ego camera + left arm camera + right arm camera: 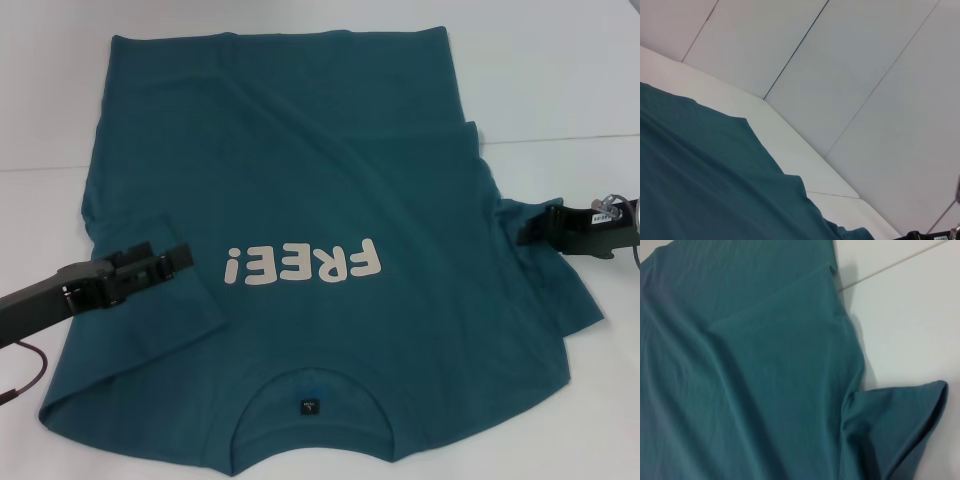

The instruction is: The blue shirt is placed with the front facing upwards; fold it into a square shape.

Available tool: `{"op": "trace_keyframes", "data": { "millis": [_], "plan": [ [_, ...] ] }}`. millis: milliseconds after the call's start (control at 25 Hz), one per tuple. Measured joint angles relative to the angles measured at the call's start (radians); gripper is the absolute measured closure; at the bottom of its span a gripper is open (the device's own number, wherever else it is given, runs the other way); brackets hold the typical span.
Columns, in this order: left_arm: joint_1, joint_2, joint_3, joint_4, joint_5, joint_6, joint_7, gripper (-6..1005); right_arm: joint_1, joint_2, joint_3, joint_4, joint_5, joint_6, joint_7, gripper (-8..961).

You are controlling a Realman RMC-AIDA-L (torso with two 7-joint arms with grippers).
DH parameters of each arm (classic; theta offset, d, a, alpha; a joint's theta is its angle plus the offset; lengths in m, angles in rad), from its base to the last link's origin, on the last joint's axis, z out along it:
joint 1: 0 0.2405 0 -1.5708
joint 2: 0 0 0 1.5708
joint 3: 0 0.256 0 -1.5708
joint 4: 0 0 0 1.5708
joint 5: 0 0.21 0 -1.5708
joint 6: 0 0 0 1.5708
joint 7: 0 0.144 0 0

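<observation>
— What's on the table [560, 60]?

— The shirt [300, 180], mostly. It lies front up and covers most of the white top, from the far edge down to the near edge. The collar with its small dark label [310, 406] sits at the near edge, so the pale "FREE!" lettering [302, 266] reads upside down from the robot's side.

— Is it flat?

— Not quite. The left sleeve is folded in over the body, and along the right side a long flap of cloth is turned over, with creases running across the chest. The right sleeve [900, 425] bunches up loosely beside the right edge.

— And the arms?

— The left gripper [170, 262] reaches in from the table's left edge, over the folded sleeve, just left of the lettering. Its claw is open. The right gripper [535, 228] comes in from the right edge, its tip at the crumpled sleeve cloth. Whether that claw is open or closed I can't tell.
</observation>
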Motion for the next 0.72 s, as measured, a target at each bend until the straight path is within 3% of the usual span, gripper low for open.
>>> {"op": "trace_keyframes", "data": {
  "millis": [400,720],
  "plan": [
    [0.000,0.000,0.000,0.000,0.000,0.000,0.000,66,-0.010,-0.005,0.002,0.000,0.000,0.001,0.014,899],
    [0.003,0.000,0.000,0.000,0.000,0.002,-0.004,66,-0.015,-0.021,0.007,-0.018,0.001,-0.014,0.031,943]
  ]
}}
